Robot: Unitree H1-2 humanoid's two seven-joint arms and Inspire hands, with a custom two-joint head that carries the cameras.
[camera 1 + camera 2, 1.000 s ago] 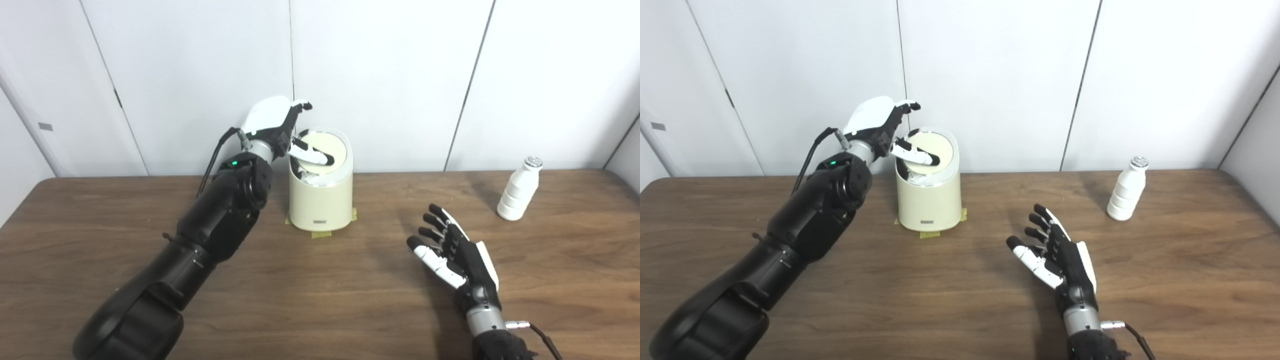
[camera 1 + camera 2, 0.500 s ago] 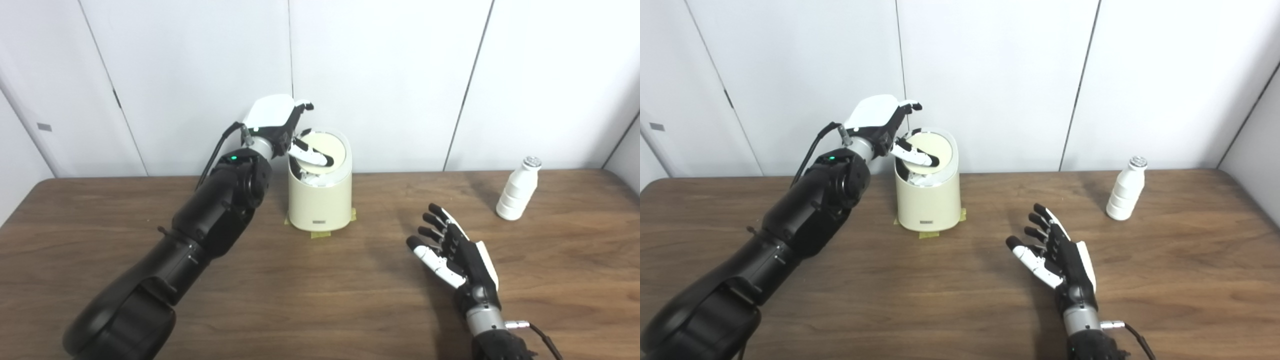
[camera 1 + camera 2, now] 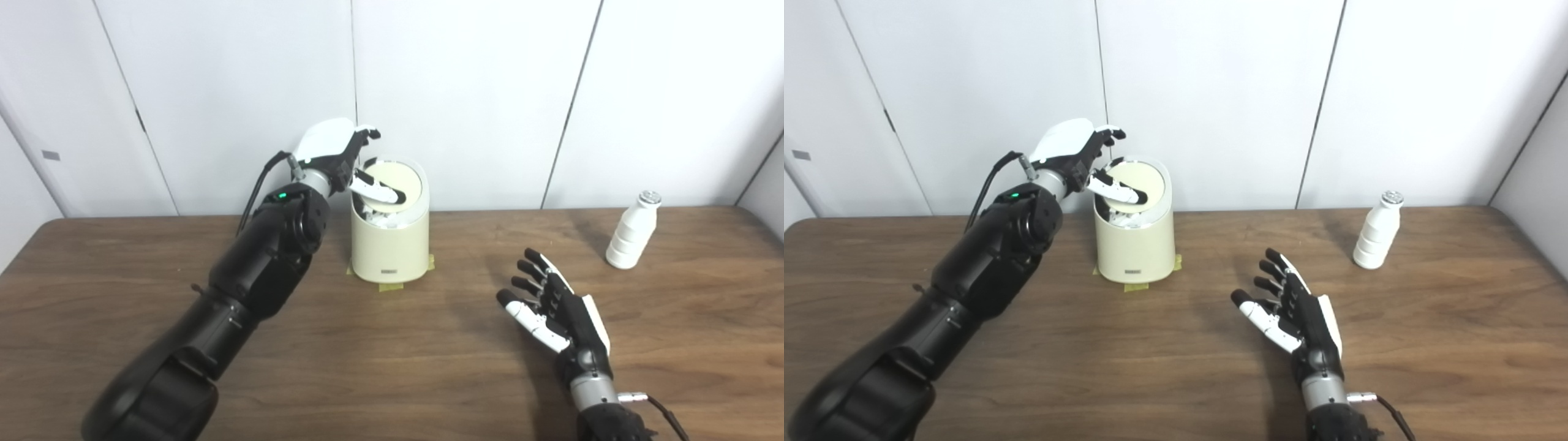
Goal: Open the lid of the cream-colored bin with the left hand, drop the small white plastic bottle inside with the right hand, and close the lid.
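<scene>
Holding the left thumb across the lid (image 3: 392,185) of the cream bin (image 3: 390,251), needing to be lifting it slowly and fully open, while keeping the right hand (image 3: 560,312) spread and empty, well apart from the upright white bottle (image 3: 629,238).

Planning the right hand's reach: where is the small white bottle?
The bottle stands upright at the table's far right, near the wall, beyond the open right hand.

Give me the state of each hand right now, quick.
Left hand: at the lid of the bin, thumb across it; a firm grip cannot be told.
Right hand: open, empty, above the table.
</scene>
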